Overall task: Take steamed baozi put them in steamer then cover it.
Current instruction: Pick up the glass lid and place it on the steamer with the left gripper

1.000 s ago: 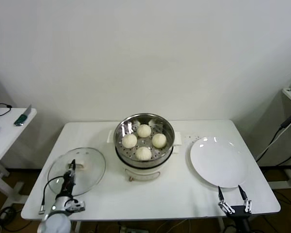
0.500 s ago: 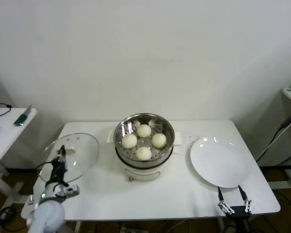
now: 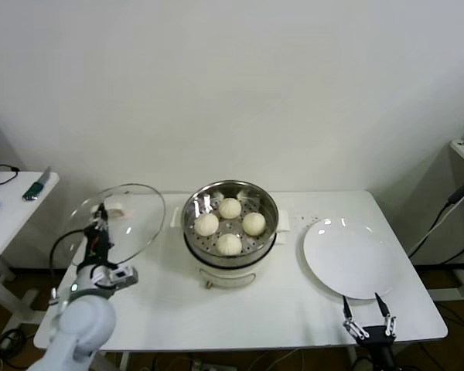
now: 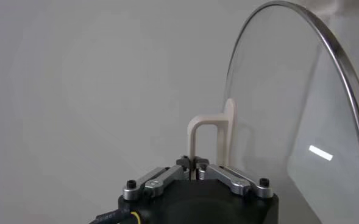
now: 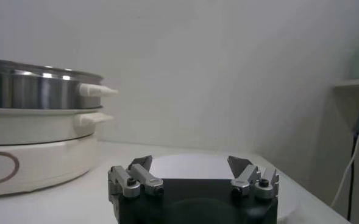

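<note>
Four cream-white baozi (image 3: 230, 224) lie on the perforated tray inside the shiny steamer (image 3: 230, 249) at the table's middle. My left gripper (image 3: 102, 226) is shut on the cream handle (image 4: 211, 141) of the glass lid (image 3: 120, 222) and holds it tilted in the air, left of the steamer. The lid (image 4: 301, 122) fills the right part of the left wrist view. My right gripper (image 3: 366, 321) is open and empty at the table's front edge, just in front of the white plate (image 3: 349, 256). The steamer (image 5: 36, 131) also shows in the right wrist view.
A flat white plate (image 5: 197, 167) lies right of the steamer. A side table (image 3: 15, 202) with small items stands at the far left. A cable (image 3: 441, 220) hangs at the right. The wall is close behind the table.
My left gripper has lifted the glass lid off the table and raised it almost straight up, tilting it more upright. The right gripper has shifted slightly.
</note>
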